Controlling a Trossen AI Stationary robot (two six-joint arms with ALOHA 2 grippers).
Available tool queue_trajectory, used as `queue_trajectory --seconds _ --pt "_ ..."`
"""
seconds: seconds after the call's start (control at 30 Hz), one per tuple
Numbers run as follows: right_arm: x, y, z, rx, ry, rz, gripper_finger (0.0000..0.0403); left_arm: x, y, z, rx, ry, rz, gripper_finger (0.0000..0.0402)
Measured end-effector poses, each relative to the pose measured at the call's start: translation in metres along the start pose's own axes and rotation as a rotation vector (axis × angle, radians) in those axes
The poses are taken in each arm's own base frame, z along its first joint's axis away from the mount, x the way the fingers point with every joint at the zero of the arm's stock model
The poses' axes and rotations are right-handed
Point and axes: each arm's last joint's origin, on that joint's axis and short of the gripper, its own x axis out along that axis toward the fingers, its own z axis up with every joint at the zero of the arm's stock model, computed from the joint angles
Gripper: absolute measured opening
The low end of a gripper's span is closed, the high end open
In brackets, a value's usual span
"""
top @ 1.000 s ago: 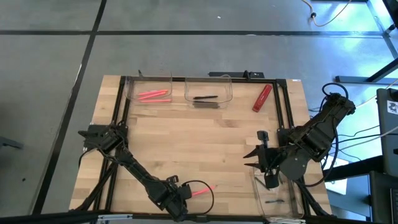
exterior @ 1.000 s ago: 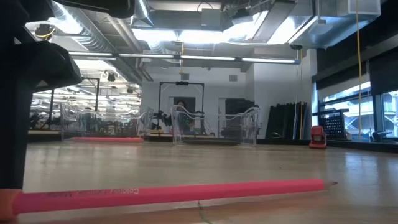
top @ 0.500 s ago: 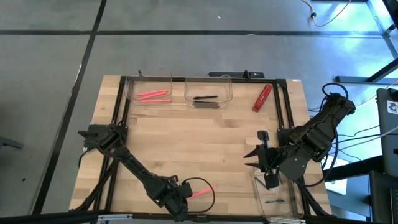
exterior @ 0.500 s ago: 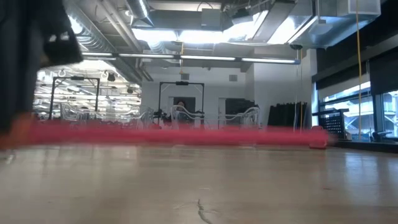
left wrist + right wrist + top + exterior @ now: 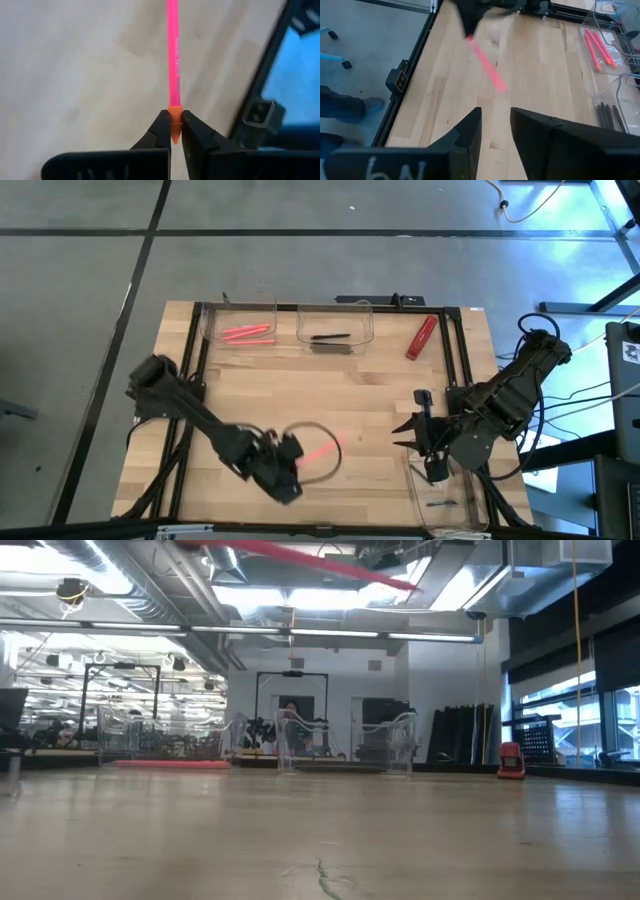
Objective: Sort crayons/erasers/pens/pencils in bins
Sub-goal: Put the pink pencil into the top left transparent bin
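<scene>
My left gripper (image 5: 297, 461) is shut on a thin pink-red pencil (image 5: 320, 452) above the table's near middle. The pencil shows high up in the low view (image 5: 300, 560). My right gripper (image 5: 410, 427) is open and empty near the table's right side, its fingers spread in its wrist view (image 5: 495, 117). Three clear bins stand on the table. The far-left one (image 5: 212, 325) holds pink-red pencils (image 5: 247, 333). The far-middle one (image 5: 366, 320) holds black pens (image 5: 330, 337). The near-right one (image 5: 417, 490) holds dark sticks. My left gripper pinches the pencil's orange eraser end (image 5: 174, 116) between its two fingertips. The pencil sticks out sideways from the fingertips, across the fingers. It is lifted clear of the table and lies nearly level, its tip slightly lower in the low view.
A red eraser (image 5: 421, 337) lies on the table at the far right. Black frame rails run along the table's left (image 5: 190, 360) and right (image 5: 462, 350) sides. Bare wood lies in the table's middle.
My left gripper has risen and gone toward the table's far edge with the pencil. The pencil lay on the table a second ago and is now lifted clear and high above it.
</scene>
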Motion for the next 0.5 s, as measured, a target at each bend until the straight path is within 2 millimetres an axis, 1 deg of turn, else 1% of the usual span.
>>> queue_trajectory --seconds 0.1,0.2,0.33,0.5 --pt "0.0 0.0 0.0 0.0 -0.002 -0.002 0.0106 -0.029 0.019 0.017 -0.023 -0.065 0.051 0.0011" --pt "0.0 -0.001 0.001 0.0 -0.014 -0.032 0.0106 -0.061 0.044 0.03 -0.044 -0.099 0.109 0.0012" --pt "0.002 -0.006 0.003 0.014 -0.031 -0.088 0.0106 -0.098 0.087 0.043 -0.057 -0.117 0.259 0.0012" --pt "0.011 -0.023 0.01 0.075 -0.045 -0.151 0.0106 -0.14 0.146 0.055 -0.089 -0.105 0.462 0.0011"
